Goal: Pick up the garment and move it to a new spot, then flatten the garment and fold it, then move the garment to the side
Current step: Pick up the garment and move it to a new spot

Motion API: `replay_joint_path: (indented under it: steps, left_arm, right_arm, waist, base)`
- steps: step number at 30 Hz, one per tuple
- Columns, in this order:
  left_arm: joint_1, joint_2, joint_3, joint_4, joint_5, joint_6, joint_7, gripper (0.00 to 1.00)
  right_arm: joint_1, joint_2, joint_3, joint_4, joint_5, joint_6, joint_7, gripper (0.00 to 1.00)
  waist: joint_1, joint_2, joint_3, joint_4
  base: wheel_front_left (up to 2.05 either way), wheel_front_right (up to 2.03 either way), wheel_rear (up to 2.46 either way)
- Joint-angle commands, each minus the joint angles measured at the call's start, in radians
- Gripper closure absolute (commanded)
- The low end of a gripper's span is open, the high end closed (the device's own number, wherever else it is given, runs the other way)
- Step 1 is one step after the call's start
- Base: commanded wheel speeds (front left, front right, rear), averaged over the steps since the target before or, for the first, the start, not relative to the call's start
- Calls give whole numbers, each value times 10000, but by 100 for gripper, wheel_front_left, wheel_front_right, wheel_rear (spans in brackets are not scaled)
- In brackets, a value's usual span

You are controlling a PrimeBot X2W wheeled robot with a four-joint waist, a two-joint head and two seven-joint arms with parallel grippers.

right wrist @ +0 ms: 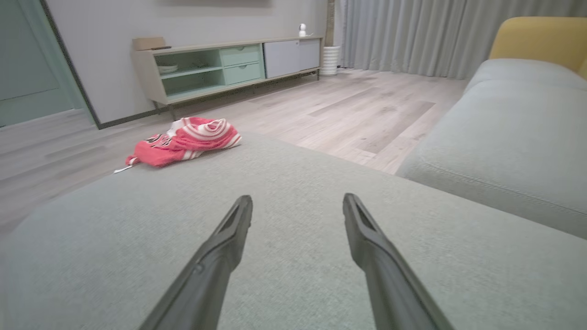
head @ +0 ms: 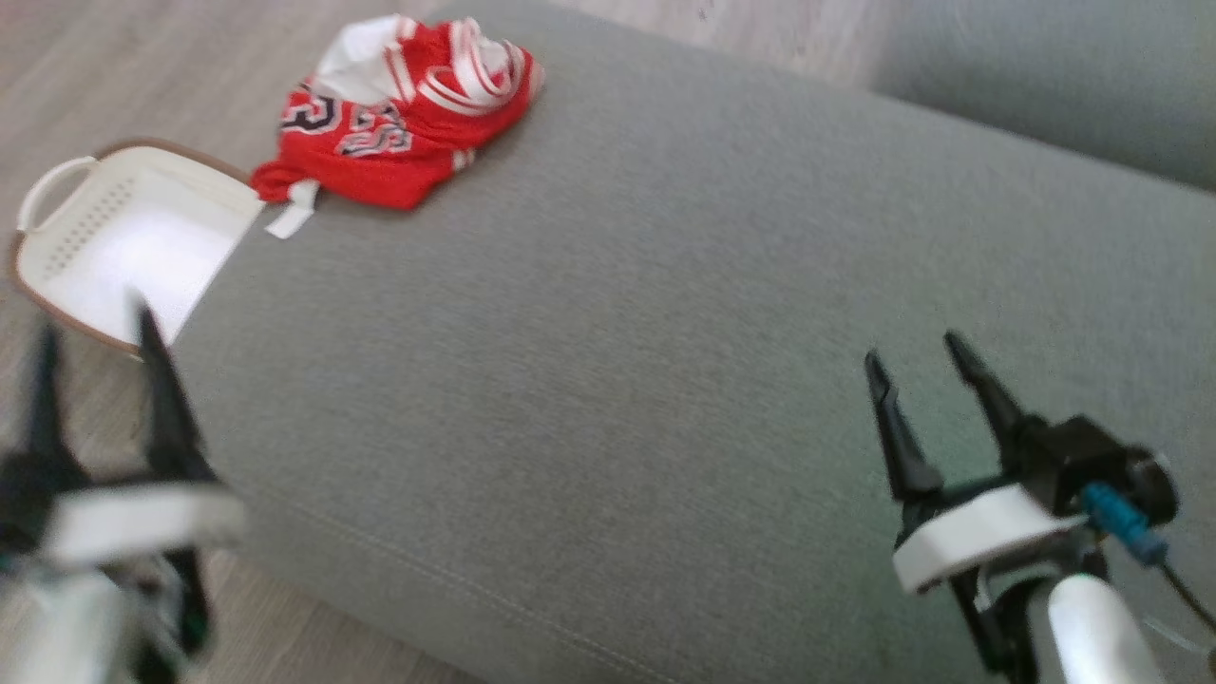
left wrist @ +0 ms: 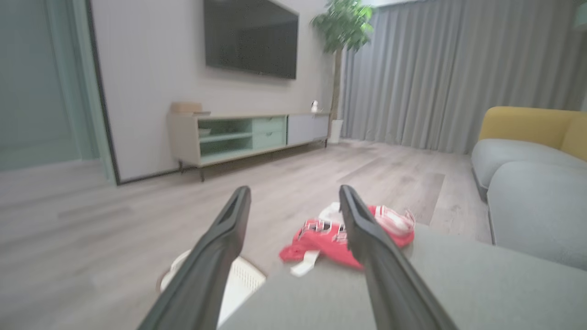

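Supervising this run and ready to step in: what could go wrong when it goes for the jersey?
The red jersey lies bunched at the corner of the grey cushion, a white tab at the edge: a nudge could push it off toward the white basket beside it. Being crumpled in layers, it may come up by one fold only, twisted and harder to flatten.
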Motion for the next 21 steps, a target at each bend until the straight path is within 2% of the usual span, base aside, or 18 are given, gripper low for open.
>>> replay_joint_path:
  steps: [1,8,12,16,21]
  left_arm:
    - [-983,533,627,-509,-23,-51,77,0]
    - [-3778,2601,1611,-712,139,-448,1096,0]
    - [-5489,3219,1744,222,-141,-868,1653,0]
    - [-7003,3142,1727,1692,-689,-1108,2129,0]
    - [-8245,2708,1389,3699,-1077,-1428,2421,0]
  right_arm:
    - [-530,-39,146,-554,-144,-7,95,0]
    - [-1139,-39,69,-1646,-964,-7,825,0]
    - [-1594,-79,184,-2179,-1216,-7,1206,0]
    - [-1850,-209,279,-2665,-1191,-7,1561,0]
    - [-2057,-392,178,-3358,-1313,-7,1821,0]
  waist:
    - [-1,0,492,-425]
    - [-1,0,1780,-1484]
    - [-1,0,2627,-2207]
    - [-1,0,3408,-2788]
    - [-1,0,4405,-3283]
  base:
    - [0,0,0]
    - [0,0,0]
    - [0,0,0]
    - [0,0,0]
    - [0,0,0]
